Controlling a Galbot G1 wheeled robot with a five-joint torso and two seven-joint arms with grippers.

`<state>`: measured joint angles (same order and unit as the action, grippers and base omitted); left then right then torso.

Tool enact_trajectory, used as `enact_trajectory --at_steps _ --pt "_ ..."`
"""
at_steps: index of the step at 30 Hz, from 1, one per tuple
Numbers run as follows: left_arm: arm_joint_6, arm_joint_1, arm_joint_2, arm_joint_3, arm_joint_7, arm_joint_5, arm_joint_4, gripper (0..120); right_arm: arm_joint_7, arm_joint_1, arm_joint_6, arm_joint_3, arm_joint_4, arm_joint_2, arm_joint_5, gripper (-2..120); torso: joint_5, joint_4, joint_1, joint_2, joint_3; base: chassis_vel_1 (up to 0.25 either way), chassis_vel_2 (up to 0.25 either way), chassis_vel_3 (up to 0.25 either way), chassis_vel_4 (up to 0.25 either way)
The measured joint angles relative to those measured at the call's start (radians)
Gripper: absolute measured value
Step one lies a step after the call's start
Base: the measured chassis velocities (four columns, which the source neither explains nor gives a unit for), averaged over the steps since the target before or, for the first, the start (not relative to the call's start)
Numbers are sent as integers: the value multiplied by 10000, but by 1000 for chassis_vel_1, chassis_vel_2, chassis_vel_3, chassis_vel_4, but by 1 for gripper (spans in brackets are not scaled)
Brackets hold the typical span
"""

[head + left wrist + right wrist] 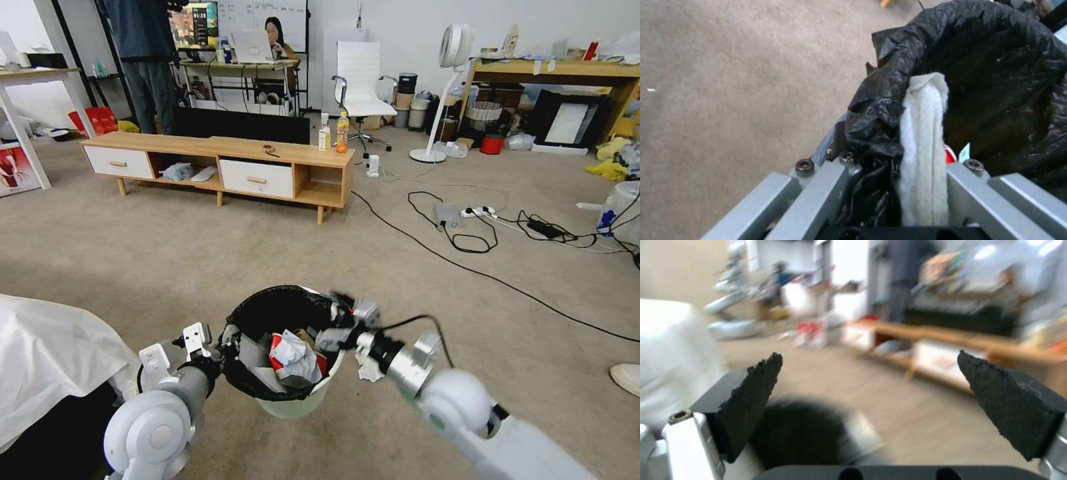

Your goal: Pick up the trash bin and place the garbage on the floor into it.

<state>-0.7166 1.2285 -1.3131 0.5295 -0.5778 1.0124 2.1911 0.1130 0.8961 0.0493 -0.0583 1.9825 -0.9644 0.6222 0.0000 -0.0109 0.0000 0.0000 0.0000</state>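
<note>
The trash bin, white with a black bag over its rim, is low in the middle of the head view. My left gripper is shut on its near-left rim; the left wrist view shows that gripper clamping the bag-covered rim, with a white cloth-like piece on its inner side. Garbage lies inside the bin: a red-white paper cup, a tissue wad and crumpled paper. My right gripper hovers over the right rim, and my right gripper is open with nothing between its pads. A white wad shows beside the bin under the right wrist.
A low wooden TV bench with two upright drink bottles stands across the carpet. Black cables and a power strip trail on the right. A white cloth-covered shape is close on the left, and a shoe at the right edge.
</note>
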Motion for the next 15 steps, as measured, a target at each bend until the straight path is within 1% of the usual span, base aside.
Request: enact_trajectory --at_steps 1,2,3,4,5,6,7,8,10,11,12,15 --pt "12 -58 22 62 3 7 -32 7 -381 -38 33 -326 148 -15 -106 100 -2 2 0 0 0 0 0 0 0" --pt "32 -173 43 148 3 24 -71 7 -1063 -11 236 -916 355 -30 -359 100 -1 2 0 -1 0 0 0 0 0" --pt "32 -173 43 148 3 24 -71 7 -1063 -11 236 -916 355 -30 -359 100 -1 2 0 -1 0 0 0 0 0" --pt "41 -251 44 195 5 26 -104 7 -1696 87 507 -1300 486 -49 -637 100 -1 0 0 0 0 0 0 0 0" --pt "55 -333 41 232 11 23 -145 7 -2718 300 1059 -1712 655 -64 -984 100 0 -3 0 0 0 0 0 0 0" --pt "55 -333 41 232 11 23 -145 7 -2718 300 1059 -1712 655 -64 -984 100 0 -3 0 0 0 0 0 0 0" --pt "64 -384 38 244 17 18 -167 7 -3672 604 1568 -1989 810 -75 -1149 100 -1 -2 0 0 0 0 0 0 0" --pt "64 -384 38 244 17 18 -167 7 -3672 604 1568 -1989 810 -75 -1149 100 -1 -2 0 0 0 0 0 0 0" --pt "79 -424 16 248 39 -9 -183 7 -4740 1048 1910 -2147 786 -158 -1332 100 2 -4 0 0 0 0 0 0 0" --pt "79 -424 16 248 39 -9 -183 7 -4740 1048 1910 -2147 786 -158 -1332 100 2 -4 0 0 0 0 0 0 0" --pt "106 -431 -2 249 57 -22 -183 7 -5046 1250 1928 -2183 656 -226 -1462 100 0 -2 0 0 -1 0 0 0 0" --pt "133 -428 -20 257 83 -46 -183 7 -5252 1479 1865 -2188 410 -333 -1665 100 3 -1 0 0 0 0 0 0 0"
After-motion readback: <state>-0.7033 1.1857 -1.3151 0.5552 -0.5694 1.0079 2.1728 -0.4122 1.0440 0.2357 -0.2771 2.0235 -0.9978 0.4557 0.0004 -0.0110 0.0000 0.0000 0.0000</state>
